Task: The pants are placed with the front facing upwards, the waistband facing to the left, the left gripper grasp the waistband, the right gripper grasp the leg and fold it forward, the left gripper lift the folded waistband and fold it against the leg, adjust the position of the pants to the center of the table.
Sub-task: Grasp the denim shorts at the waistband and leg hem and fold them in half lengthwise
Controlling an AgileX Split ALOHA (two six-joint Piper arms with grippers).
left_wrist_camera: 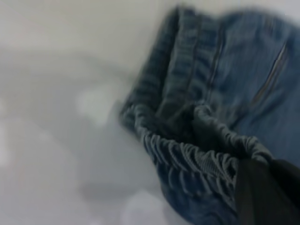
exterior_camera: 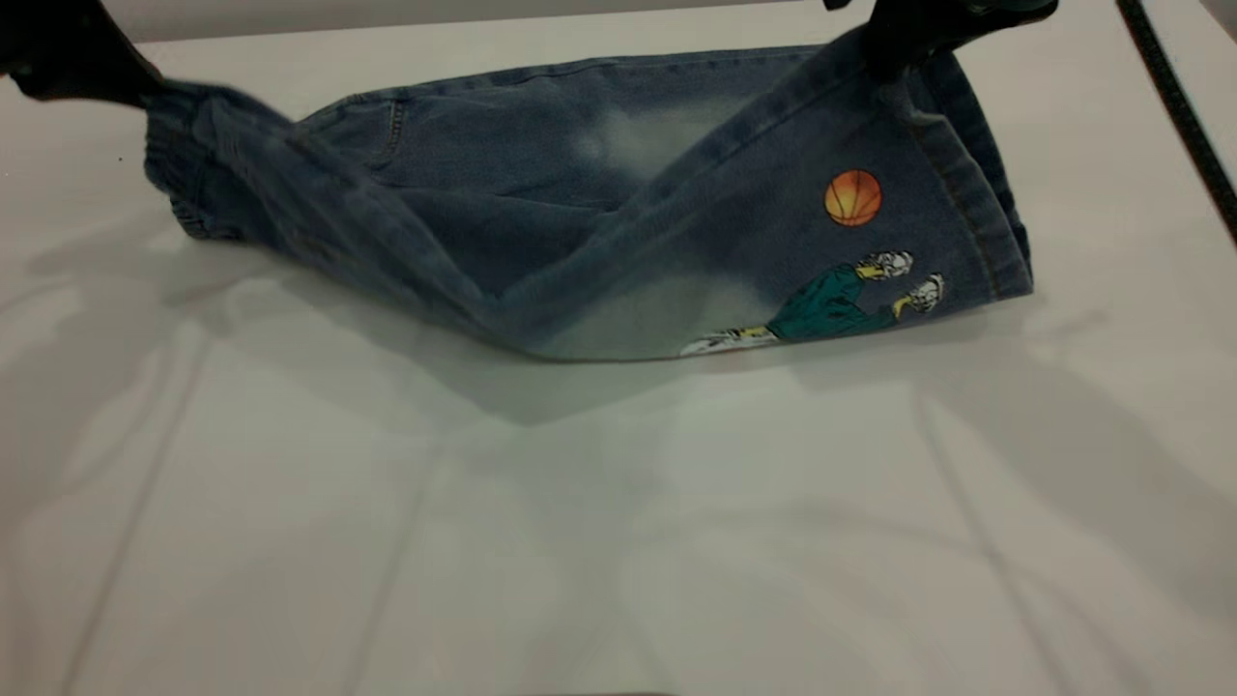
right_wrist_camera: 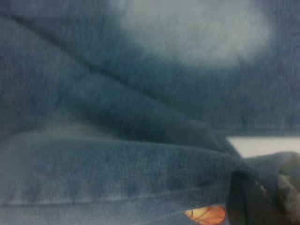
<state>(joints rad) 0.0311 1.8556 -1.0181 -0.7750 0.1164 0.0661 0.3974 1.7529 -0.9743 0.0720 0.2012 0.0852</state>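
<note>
The pants (exterior_camera: 580,203) hang between two pincers above the far half of the bench (exterior_camera: 618,541), sagging in the middle so the lowest fold brushes or nearly brushes the surface. The left pincer (exterior_camera: 135,92) is closed on the waistband (exterior_camera: 179,164) at the left end; in the left wrist view the gathered elastic bunches up against its black finger. The right pincer (exterior_camera: 894,53) is pinched onto the leg (exterior_camera: 870,222) near its hem, lifting it so the printed back side faces the camera.

Judging by the deep droop and soft creases, the denim is limp rather than stiff, light enough for two small grips, and likely to slump wherever it is not supported. The ruched waistband and the thick stitched hem look like the firmest places to hold; the thinner middle cloth would probably slide or bunch.

No brand, label or readable writing shows, only the orange ball (exterior_camera: 852,197) and the cartoon player (exterior_camera: 841,302).
</note>
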